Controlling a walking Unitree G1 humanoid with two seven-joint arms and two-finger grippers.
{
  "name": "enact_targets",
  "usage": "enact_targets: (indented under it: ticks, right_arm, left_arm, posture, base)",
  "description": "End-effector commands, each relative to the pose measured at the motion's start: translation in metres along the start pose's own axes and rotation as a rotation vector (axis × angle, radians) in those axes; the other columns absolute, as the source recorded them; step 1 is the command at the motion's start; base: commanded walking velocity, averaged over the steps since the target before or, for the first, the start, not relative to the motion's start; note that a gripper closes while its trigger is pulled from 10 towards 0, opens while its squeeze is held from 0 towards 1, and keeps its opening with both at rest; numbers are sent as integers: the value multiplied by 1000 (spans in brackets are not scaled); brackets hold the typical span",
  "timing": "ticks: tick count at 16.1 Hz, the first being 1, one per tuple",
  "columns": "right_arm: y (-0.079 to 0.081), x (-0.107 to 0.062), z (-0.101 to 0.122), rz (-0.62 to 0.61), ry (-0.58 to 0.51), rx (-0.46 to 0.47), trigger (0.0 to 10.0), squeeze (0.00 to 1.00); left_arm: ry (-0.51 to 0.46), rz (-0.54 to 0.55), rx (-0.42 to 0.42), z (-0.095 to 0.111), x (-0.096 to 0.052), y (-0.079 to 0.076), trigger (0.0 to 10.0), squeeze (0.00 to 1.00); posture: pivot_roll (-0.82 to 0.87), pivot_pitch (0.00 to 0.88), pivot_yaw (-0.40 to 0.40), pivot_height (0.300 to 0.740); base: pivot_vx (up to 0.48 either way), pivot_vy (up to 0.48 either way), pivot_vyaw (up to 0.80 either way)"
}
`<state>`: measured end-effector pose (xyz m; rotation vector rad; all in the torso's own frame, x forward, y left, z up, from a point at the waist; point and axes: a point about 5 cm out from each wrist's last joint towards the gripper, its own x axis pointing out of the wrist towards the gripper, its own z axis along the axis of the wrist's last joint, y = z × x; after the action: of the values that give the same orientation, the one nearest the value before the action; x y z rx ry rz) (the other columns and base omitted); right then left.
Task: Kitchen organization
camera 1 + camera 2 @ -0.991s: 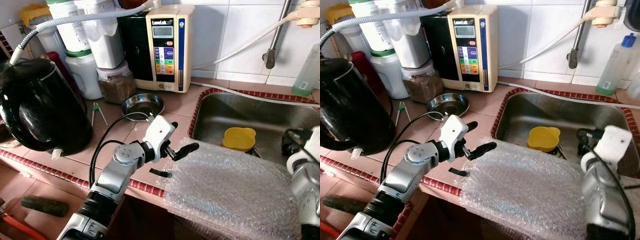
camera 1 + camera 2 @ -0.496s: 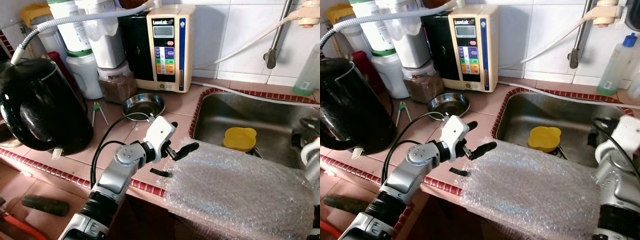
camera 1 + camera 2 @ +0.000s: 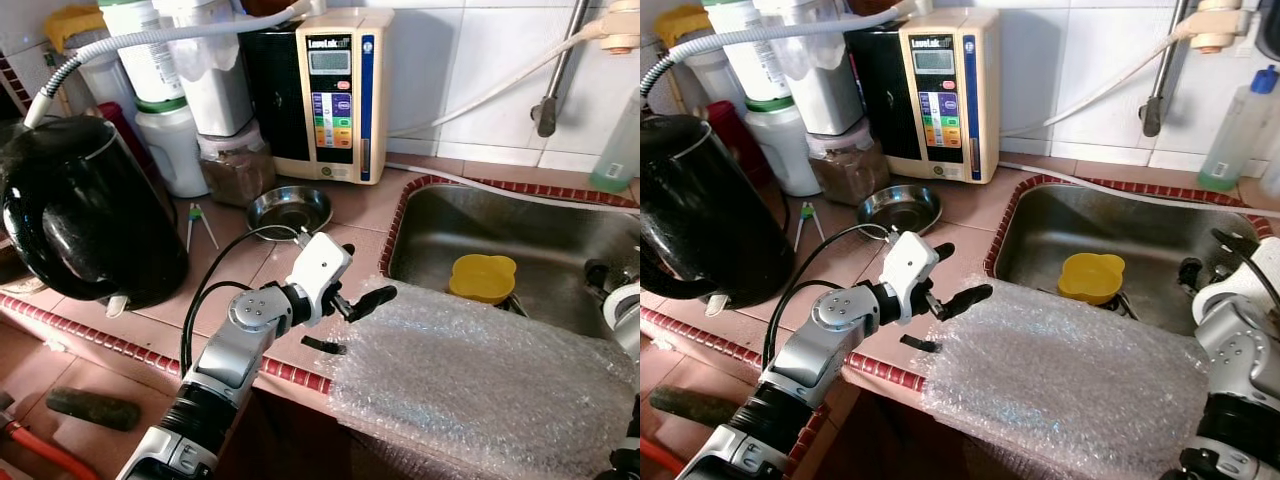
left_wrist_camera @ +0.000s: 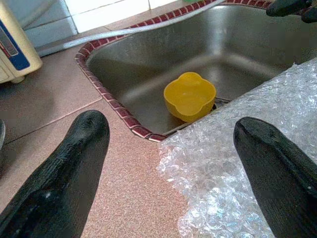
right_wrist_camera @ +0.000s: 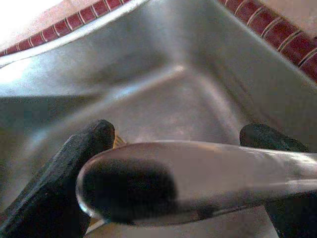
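Observation:
A sheet of bubble wrap (image 3: pixel 480 370) lies over the counter's front edge and the near rim of the steel sink (image 3: pixel 450 215). My left gripper (image 3: pixel 368 270) hovers open just above the counter at the wrap's left edge, nothing between its fingers (image 4: pixel 74 163). A yellow bowl (image 3: pixel 482 277) sits in the sink beyond the wrap. My right gripper (image 3: pixel 1205 255) is over the right side of the sink, fingers (image 5: pixel 74 168) spread apart. A shiny metal spoon (image 5: pixel 163 178) lies across the right wrist view in front of them; I cannot tell if it is gripped.
A black kettle (image 3: pixel 85 205) stands at the left. A water machine (image 3: pixel 335 90), jars and a small steel dish (image 3: pixel 289 208) line the back. A small black piece (image 3: pixel 322 346) lies on the counter under my left gripper. A bottle (image 3: pixel 1240 125) stands behind the sink.
My right arm has drawn back towards the right edge of the eye views, away from the middle of the sink. The left arm, the bubble wrap and the yellow bowl have not moved.

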<state>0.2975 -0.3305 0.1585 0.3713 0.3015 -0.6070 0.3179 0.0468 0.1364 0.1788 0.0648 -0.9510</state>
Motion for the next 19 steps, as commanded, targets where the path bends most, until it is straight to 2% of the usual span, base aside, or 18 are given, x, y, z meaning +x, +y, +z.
enact_targets:
  ticks: [1, 2, 3, 5, 7, 8, 9, 11, 13, 14, 15, 16, 17, 18, 19]
  right_arm:
    - [4, 0, -1, 25, 11, 7, 10000, 1000]
    - [9, -2, -1, 64, 3, -37, 10000, 1000]
    - [26, -8, 2, 176, -36, -88, 10000, 1000]
    - [52, -17, 7, 350, -109, -104, 10000, 1000]
    - [65, -21, 6, 430, -121, -118, 10000, 1000]
    - [74, -23, 1, 454, -132, -198, 10000, 1000]
    - [79, -24, -3, 466, -143, -244, 10000, 1000]
    - [81, -26, -6, 482, -147, -244, 10000, 1000]
    - [77, -25, -9, 458, -147, -244, 10000, 1000]
    - [73, -28, -9, 450, -203, -280, 10000, 1000]
    - [73, -35, -8, 470, -262, -325, 10000, 1000]
    - [75, -44, -8, 503, -294, -357, 10000, 1000]
    - [78, -50, -10, 532, -304, -373, 10000, 1000]
    - [87, -73, -18, 665, -336, -414, 10000, 1000]
    - [91, -85, -29, 733, -331, -476, 10000, 1000]
  left_arm:
    - [13, 12, -2, -3, -1, 2, 10000, 1000]
    - [15, 16, -3, -3, -1, 2, 10000, 1000]
    - [15, 21, -4, -3, -1, 3, 10000, 1000]
    - [22, 35, 4, -4, 0, 5, 10000, 1000]
    - [27, 42, 8, -4, 0, 6, 10000, 1000]
    - [28, 47, 12, -4, 0, 7, 10000, 1000]
    - [26, 48, 14, -3, 0, 7, 10000, 1000]
    - [24, 49, 15, -4, 0, 6, 10000, 1000]
    - [32, 57, 13, -6, 0, 7, 10000, 1000]
    - [42, 76, 20, -7, 0, 8, 10000, 1000]
    - [37, 143, 25, -7, 0, 15, 10000, 922]
    - [26, 195, 18, -5, 1, 21, 10000, 784]
    - [16, 226, 16, -3, 2, 24, 10000, 784]
    - [-20, 311, -33, 4, 5, 34, 10000, 204]
    - [-51, 353, -60, 9, 6, 39, 10000, 0]
  posture:
    - [-21, 0, 125, 740]
    - [-22, 0, 126, 740]
    - [-23, 0, 128, 740]
    - [-22, 0, 128, 740]
    - [-19, 0, 127, 740]
    - [-17, 0, 126, 740]
    - [-15, 0, 125, 740]
    - [-13, 0, 122, 740]
    - [-14, 0, 120, 740]
    - [-18, 0, 120, 740]
    - [-21, 0, 119, 740]
    - [-23, 0, 119, 740]
    - [-23, 0, 119, 740]
    - [-37, 0, 117, 740]
    - [-45, 0, 118, 740]
  base:
    - [0, 0, 0]
    - [0, 0, 0]
    - [0, 0, 0]
    - [0, 0, 0]
    - [0, 0, 0]
    - [0, 0, 0]
    - [0, 0, 0]
    - [0, 0, 0]
    - [0, 0, 0]
    - [0, 0, 0]
    - [0, 0, 0]
    - [0, 0, 0]
    - [0, 0, 0]
    - [0, 0, 0]
    - [0, 0, 0]
